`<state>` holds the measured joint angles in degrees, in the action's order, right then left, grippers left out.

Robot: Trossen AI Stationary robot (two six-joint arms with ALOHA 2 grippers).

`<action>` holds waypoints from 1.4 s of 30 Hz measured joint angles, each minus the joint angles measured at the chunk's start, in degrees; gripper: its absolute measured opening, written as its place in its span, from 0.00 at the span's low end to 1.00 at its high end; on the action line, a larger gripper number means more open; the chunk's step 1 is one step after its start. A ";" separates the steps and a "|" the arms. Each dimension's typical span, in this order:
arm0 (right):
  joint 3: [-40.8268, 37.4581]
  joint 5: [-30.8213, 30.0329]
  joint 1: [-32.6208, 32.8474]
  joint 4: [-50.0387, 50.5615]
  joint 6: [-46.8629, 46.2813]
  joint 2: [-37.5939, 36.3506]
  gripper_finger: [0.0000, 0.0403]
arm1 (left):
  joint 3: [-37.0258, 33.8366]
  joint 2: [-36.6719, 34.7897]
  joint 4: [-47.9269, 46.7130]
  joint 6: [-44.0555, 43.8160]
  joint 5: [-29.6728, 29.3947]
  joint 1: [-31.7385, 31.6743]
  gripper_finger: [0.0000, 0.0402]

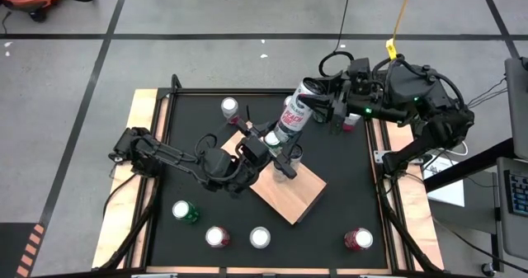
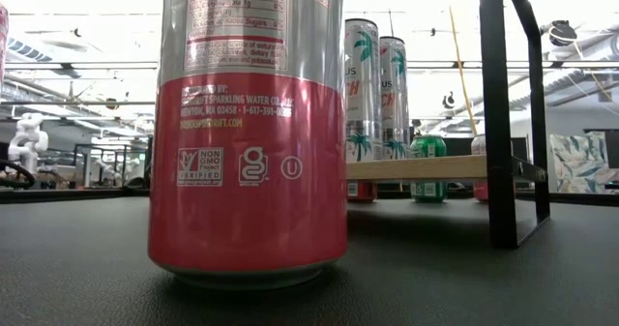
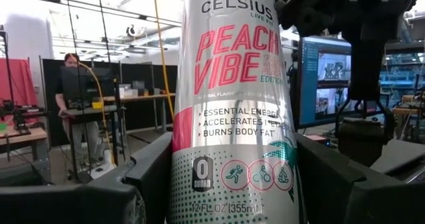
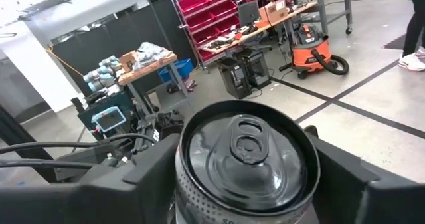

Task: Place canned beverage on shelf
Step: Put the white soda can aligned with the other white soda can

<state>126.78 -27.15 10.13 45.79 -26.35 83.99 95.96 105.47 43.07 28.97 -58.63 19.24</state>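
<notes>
While apparently gripped, can (image 1: 294, 111) between both end effectors.

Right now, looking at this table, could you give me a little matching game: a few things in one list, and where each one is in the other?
Things:
1. Peach Vibe can
2. green can
3. red can
4. shelf

Places:
A. light wood board in the middle of the table
B. standing on the black table, on the left arm's side
C. gripped between the left claw and the right claw
D. standing on the black table, on the right arm's side

Pairs: 1-C, 2-B, 3-D, 4-A
</notes>
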 joint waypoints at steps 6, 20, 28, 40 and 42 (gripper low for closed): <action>0.00 0.12 0.00 0.03 0.01 0.00 0.56 | 0.00 0.00 -0.22 0.04 -0.31 -0.02 0.66; -0.09 0.52 0.07 0.70 0.51 -0.09 0.58 | 0.00 0.00 -2.95 -3.07 -2.82 1.50 0.82; -0.09 0.40 0.60 1.26 0.64 -0.15 0.58 | 0.00 -2.17 -2.84 -3.83 -13.92 7.04 0.91; -0.09 0.25 1.99 1.85 3.28 0.02 0.58 | 0.00 -13.77 -3.04 -3.31 -28.48 10.87 0.91; -0.09 0.27 1.65 2.79 4.65 0.00 0.58 | 0.00 -15.79 -3.01 -2.93 -28.48 10.70 0.91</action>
<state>126.69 -26.88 11.78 48.58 -21.70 83.99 95.96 89.68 40.06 26.04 -87.11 29.94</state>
